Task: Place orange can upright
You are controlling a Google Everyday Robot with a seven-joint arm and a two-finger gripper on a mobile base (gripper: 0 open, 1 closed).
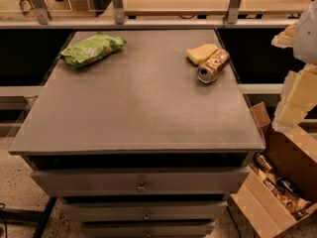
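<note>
The orange can [213, 66] lies on its side on the far right part of the grey cabinet top [138, 108]. It is orange-gold with white markings, and its silver top faces the front. A yellow sponge [200, 53] lies just behind it on the left and seems to touch it. My gripper [293, 100] hangs at the right edge of the view, off the cabinet's right side. It is well to the right of the can, nearer the front, and holds nothing that I can see.
A green snack bag [92, 48] lies at the far left of the top. An open cardboard box [277, 192] with small cans and clutter stands on the floor at the right. Drawers [141, 181] sit below the top. A railing [148, 23] runs behind.
</note>
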